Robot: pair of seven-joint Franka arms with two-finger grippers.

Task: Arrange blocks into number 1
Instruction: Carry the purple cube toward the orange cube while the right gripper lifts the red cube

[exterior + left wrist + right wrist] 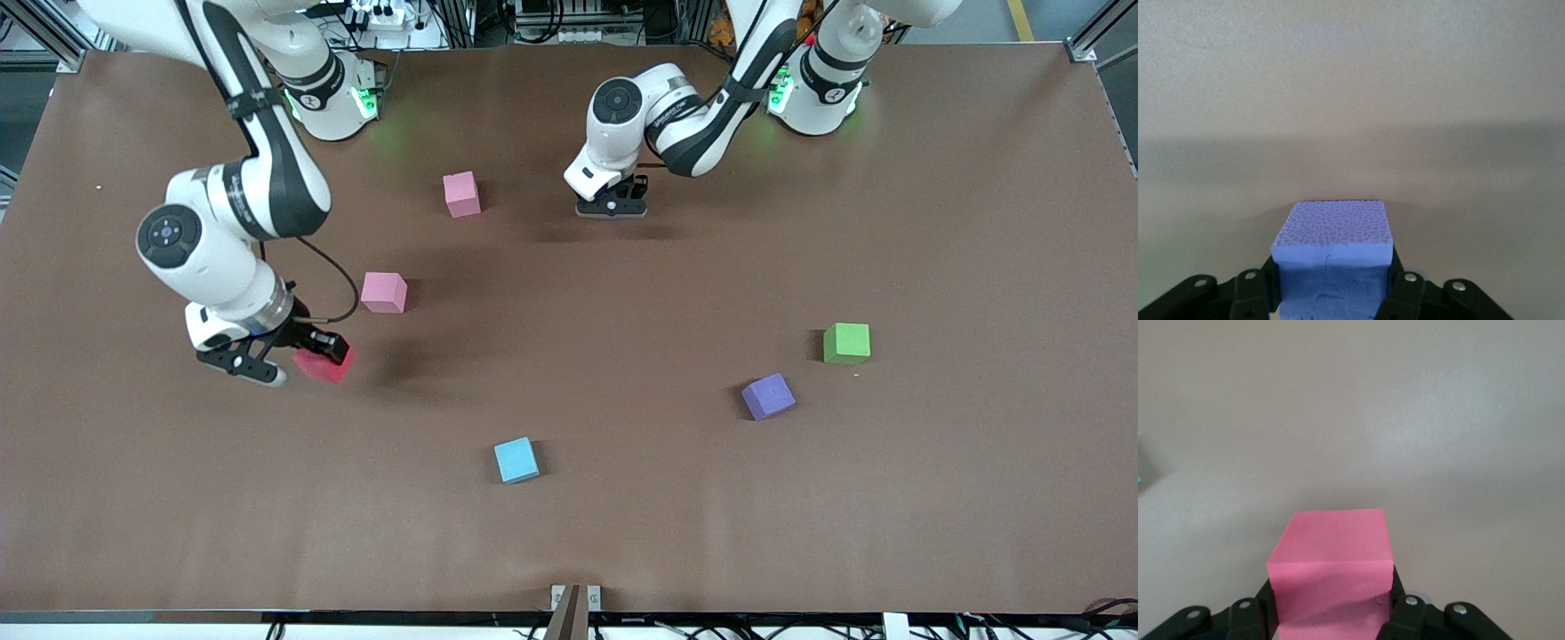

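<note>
My right gripper [318,359] [1333,603] is shut on a red block [324,366] [1331,547] and holds it over the table toward the right arm's end. My left gripper [612,209] [1333,280] hangs low over the table near the arms' bases. It is shut on a purple block [1331,233], which the hand hides in the front view. Two pink blocks [461,194] [384,292] lie between the two grippers. A second purple block [768,396] lies toward the left arm's end.
A green cube [846,343] sits beside the loose purple block, slightly farther from the front camera. A light-blue cube [516,460] lies near the middle, closest to the front camera. The brown table [933,222] has bare room round every block.
</note>
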